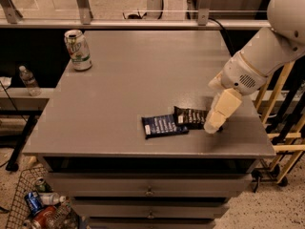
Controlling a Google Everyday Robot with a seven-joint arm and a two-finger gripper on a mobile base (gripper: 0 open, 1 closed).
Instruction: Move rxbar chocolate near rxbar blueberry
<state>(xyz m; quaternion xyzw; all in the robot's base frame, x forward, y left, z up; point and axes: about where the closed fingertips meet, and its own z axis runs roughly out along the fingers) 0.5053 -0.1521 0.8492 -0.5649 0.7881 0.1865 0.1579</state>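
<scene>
The rxbar blueberry (163,126), in a dark blue wrapper with white lettering, lies flat near the front of the grey table (143,75). The rxbar chocolate (191,117), in a black wrapper, lies right beside it on the right, its left end touching or slightly overlapping the blue bar. My gripper (213,126) comes down from the right on a white arm and sits at the right end of the chocolate bar, low over the table.
A green and white drink can (78,50) stands upright at the table's back left corner. Drawers run below the front edge. A wire basket with cans (35,205) sits on the floor at the left. A wooden rack (281,123) stands to the right.
</scene>
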